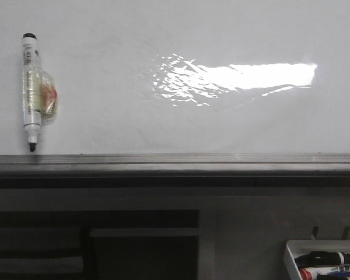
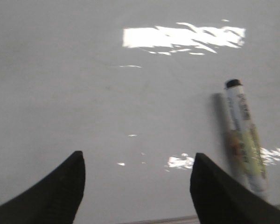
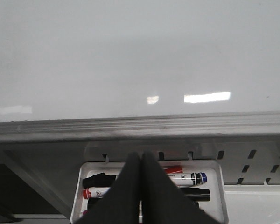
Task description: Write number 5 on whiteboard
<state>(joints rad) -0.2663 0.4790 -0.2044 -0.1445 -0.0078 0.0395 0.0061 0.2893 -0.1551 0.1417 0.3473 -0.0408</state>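
Currently the whiteboard (image 1: 105, 105) carries no digit; no stroke of the 5 is visible in any view. A marker (image 1: 31, 87) hangs tip-down at nine o'clock on the board in the front view, its tip just above the rail (image 1: 175, 160), with something yellowish fixed round its barrel, possibly a magnet under tape; the view is too soft to say.

Step in hand, by my judgement: taking up the marker. To do it well, centre the barrel between the fingers, close squarely across it clear of the tip, and lift straight off the board.

Left claw (image 2: 137, 179): released, fingers wide apart, holding nothing; the marker lies just beside one finger (image 2: 214, 196), untouched.

Right claw (image 3: 141, 186): clenched, fingers pressed together, empty, poised above the tray (image 3: 214, 168) of spare markers.
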